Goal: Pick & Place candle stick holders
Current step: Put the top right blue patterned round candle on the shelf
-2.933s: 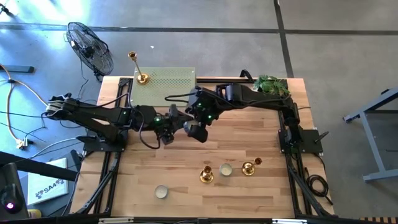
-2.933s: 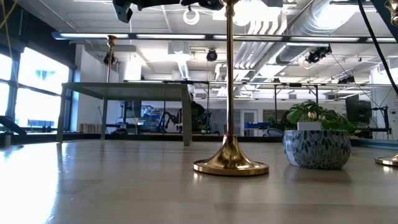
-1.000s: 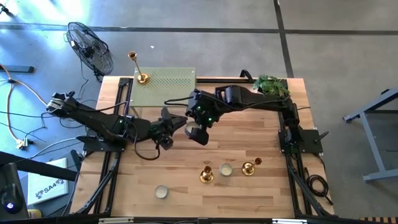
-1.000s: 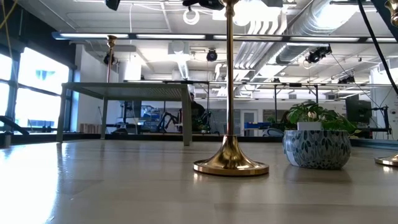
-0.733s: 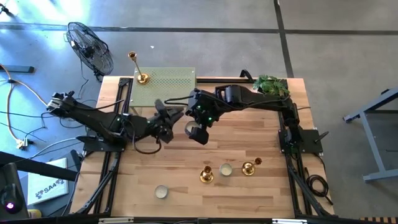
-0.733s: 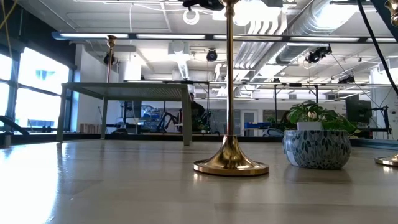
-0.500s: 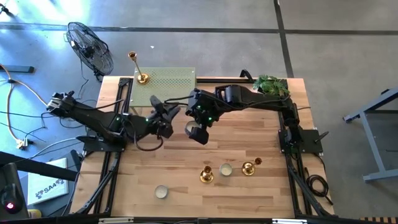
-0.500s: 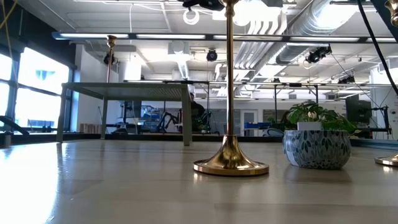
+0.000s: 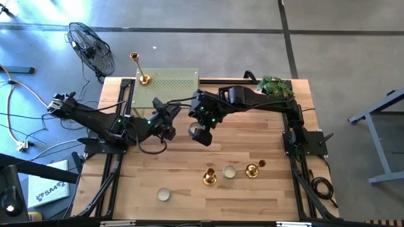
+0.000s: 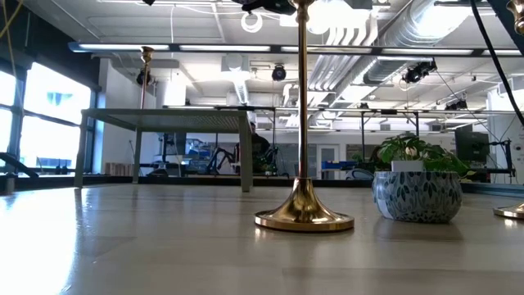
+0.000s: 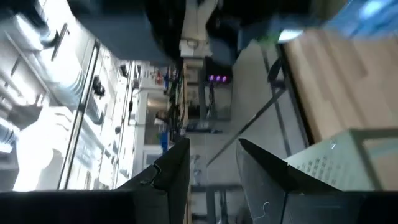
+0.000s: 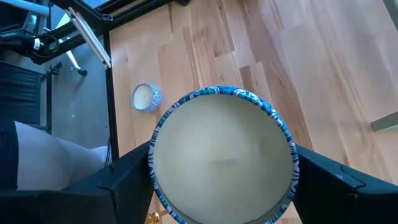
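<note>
One tall candlestick (image 9: 137,68) already stands at the far left corner on the perforated stand (image 9: 166,88). Two more candlesticks (image 9: 209,176) and (image 9: 254,168) wait near the front edge, a small cup (image 9: 230,171) between them. The right gripper (image 12: 222,214), mid-table, has its jaws spread wide around a blue-rimmed bowl (image 12: 222,163), not a candlestick. The left gripper (image 11: 211,165) hangs just beside it with jaws partly open and nothing in them. By my reckoning two placements remain. Bare wood lies open between the arms and the front candlesticks; the plant (image 9: 276,86) crowds the far right corner, and another cup (image 9: 164,194) sits near the front left.
</note>
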You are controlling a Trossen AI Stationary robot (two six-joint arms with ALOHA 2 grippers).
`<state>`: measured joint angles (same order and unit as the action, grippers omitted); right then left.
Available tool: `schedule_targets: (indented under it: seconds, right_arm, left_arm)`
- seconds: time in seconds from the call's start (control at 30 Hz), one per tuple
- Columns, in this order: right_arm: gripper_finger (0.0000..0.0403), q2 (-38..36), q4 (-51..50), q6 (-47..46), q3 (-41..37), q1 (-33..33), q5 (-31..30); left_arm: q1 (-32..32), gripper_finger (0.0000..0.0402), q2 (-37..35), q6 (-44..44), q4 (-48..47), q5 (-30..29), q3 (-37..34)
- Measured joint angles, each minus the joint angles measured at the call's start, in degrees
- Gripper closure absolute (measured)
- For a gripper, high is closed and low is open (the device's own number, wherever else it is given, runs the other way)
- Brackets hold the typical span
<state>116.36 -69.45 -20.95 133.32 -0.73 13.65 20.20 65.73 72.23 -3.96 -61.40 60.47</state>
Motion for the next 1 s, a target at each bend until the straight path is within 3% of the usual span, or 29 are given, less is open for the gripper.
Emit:
schedule_targets:
  seconds: [0.17, 0.43, 0.6, 0.7, 1.0]
  right_arm:
    - [0.0105, 0.0, -0.2, 0.0, 0.0, 0.0, 0.0]
    - [0.0105, -0.1, -0.3, -0.6, 0.0, 0.0, 0.2]
    - [0.0105, -0.1, -0.3, -0.6, 0.0, 0.0, 0.2]
    - [0.0105, -0.1, -0.3, -0.6, 0.0, 0.0, 0.2]
    - [0.0105, -0.1, -0.2, -0.6, 0.0, 0.0, 0.2]
  left_arm:
    - [2.2, 0.0275, 0.0, 0.1, 0.8, 3.1, 0.0]
    - [3.8, 0.0275, -0.2, -0.3, 0.8, 2.2, 0.0]
    - [4.2, 0.0275, -0.3, -4.2, 1.0, -0.2, 0.0]
    - [4.2, 0.0275, -0.3, -9.5, 0.3, 2.4, 0.0]
    - [4.2, 0.0275, -0.3, -11.0, -0.4, 4.3, 0.0]
